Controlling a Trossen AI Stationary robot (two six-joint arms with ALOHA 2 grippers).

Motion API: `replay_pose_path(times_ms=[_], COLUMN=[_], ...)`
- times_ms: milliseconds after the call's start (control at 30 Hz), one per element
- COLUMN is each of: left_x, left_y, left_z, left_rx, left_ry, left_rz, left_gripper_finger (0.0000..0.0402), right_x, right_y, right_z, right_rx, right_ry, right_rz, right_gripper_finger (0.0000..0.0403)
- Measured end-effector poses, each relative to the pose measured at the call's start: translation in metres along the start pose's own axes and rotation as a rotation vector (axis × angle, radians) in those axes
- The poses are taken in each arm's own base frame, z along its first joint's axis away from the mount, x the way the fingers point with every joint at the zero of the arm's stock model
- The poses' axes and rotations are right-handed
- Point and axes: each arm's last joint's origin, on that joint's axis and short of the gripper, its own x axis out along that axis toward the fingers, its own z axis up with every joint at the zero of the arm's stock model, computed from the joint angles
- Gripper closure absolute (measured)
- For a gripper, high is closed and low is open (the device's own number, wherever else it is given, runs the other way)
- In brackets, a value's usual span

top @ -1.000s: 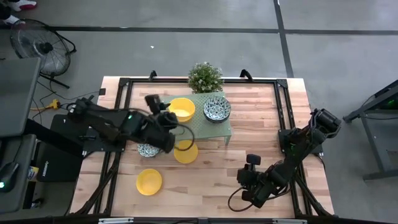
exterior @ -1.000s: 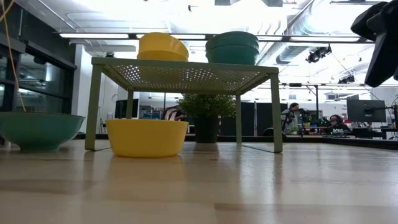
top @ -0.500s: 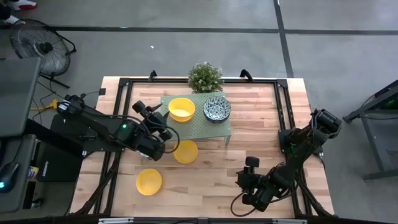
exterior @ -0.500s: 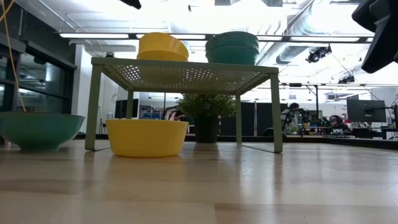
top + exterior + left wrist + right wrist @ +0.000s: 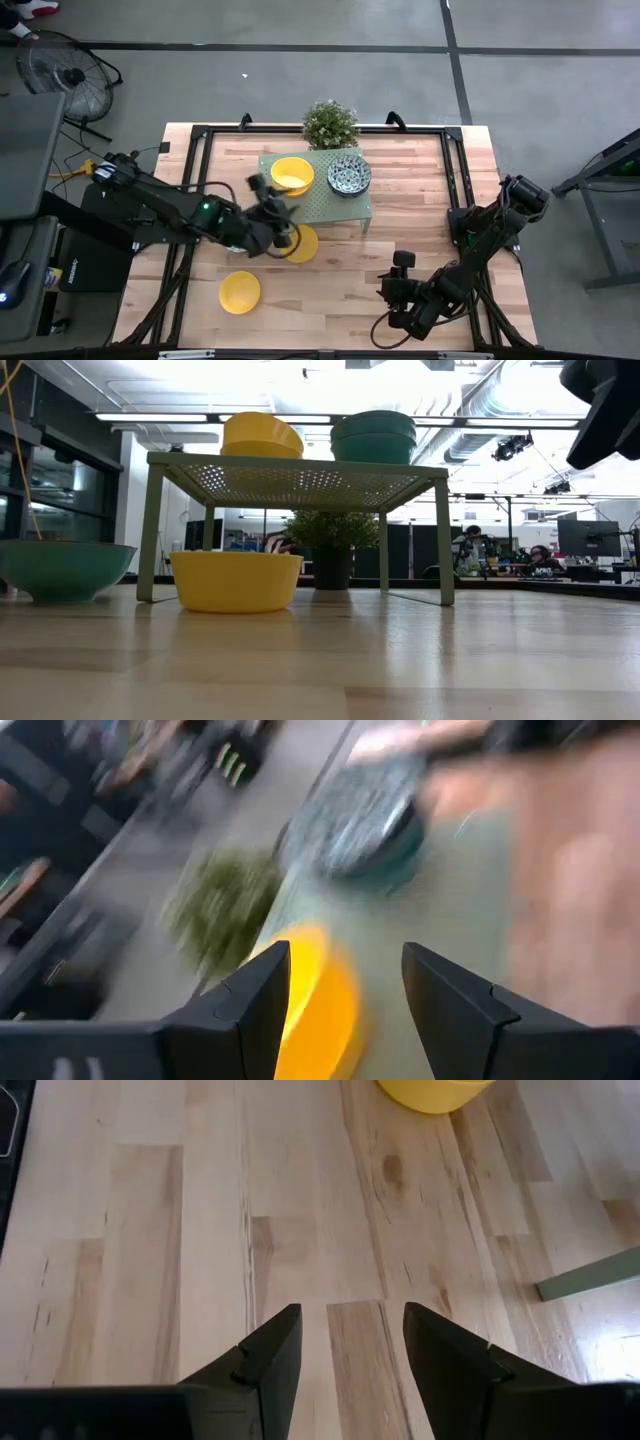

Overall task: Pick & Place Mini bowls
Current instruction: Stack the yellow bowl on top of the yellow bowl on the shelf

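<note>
On the green perforated shelf, yellow mini bowls sit beside patterned ones; the low view shows both as stacks, yellow and patterned. One yellow bowl rests on the table by the shelf's near edge, and another sits nearer the front. A patterned bowl rests on the table left of the shelf. My left gripper is open in the air near the shelf's near-left corner; the shelf's yellow bowl shows blurred between its fingers. My right gripper is open above bare wood at the near right.
A small potted plant stands behind the shelf at the far edge. A black frame runs round the tabletop. Bare wood lies between my right gripper and the yellow bowl by the shelf leg.
My left gripper swung from beside the shelf's yellow bowl toward the table's left, then back right toward the shelf's near-left corner; its wrist view is motion-blurred. My right gripper stayed almost still. No bowl has moved.
</note>
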Motion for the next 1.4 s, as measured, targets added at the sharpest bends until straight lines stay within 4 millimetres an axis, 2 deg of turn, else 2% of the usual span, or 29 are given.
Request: replay_pose_path(times_ms=[67,167,333,433,633,700,767,967,1067,1200,1400], left_x=[0.004,0.010,0.023,0.032,0.061,0.069,0.073,0.065,0.061,0.052,0.052], left_y=[0.000,0.005,0.031,0.039,0.036,0.037,0.036,0.044,0.041,0.035,0.027], left_z=[0.014,0.025,0.029,0.029,0.006,-0.002,-0.017,-0.045,-0.053,-0.062,-0.076], left_rx=[0.014,0.046,-0.001,-0.026,-0.115,-0.155,-0.155,-0.290,-0.332,-0.332,-0.357], left_ry=[-0.081,-0.153,-0.171,-0.168,-0.311,-0.347,-0.304,-0.189,-0.165,-0.140,-0.101], left_rz=[-0.064,-0.089,-0.133,-0.115,-0.204,-0.174,-0.119,0.081,0.168,0.201,0.214], left_gripper_finger=[0.0213,0.0213,0.0213,0.0213,0.0213,0.0213,0.0213,0.0213,0.0213,0.0213,0.0213], right_x=[0.000,0.000,0.000,0.000,0.000,0.000,0.000,0.000,0.000,0.000,0.000], right_y=[0.000,0.000,0.001,0.001,0.001,0.001,0.001,0.001,0.001,0.001,0.001], right_z=[0.000,0.000,0.001,0.001,0.001,0.001,0.001,0.001,0.002,0.002,0.002], right_rx=[0.000,0.002,0.008,0.004,-0.011,-0.016,-0.014,-0.012,-0.010,-0.008,-0.006], right_ry=[0.000,-0.001,-0.008,-0.008,-0.010,-0.010,-0.011,-0.011,-0.019,-0.024,-0.021], right_rz=[0.001,0.003,0.008,0.008,0.008,0.008,0.008,0.009,0.004,0.003,0.008], right_gripper_finger=[0.0238,0.0238,0.0238,0.0238,0.0238,0.0238,0.0238,0.0238,0.0238,0.0238,0.0238])
